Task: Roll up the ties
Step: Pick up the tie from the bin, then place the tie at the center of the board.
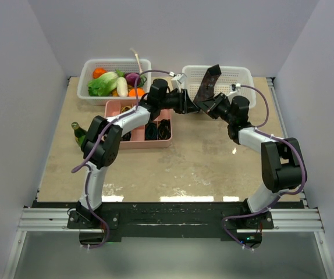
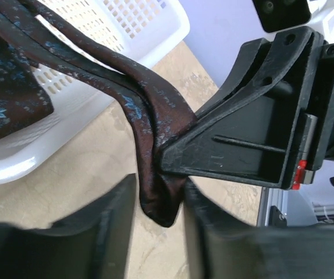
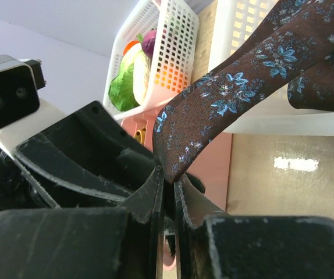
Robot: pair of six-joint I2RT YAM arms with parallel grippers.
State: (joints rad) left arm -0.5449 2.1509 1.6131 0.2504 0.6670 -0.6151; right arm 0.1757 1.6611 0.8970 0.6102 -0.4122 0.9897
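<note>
Right hand (image 3: 168,178) pinches the tie (image 3: 242,99); left hand (image 2: 158,195) straddles its fold, half open.

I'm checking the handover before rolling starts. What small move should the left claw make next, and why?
Probably close the left claw firmly on the folded end of the tie. Its fingers flank that end, though a firm pinch isn't clear, while the right claw is shut on the tie beside it.
</note>
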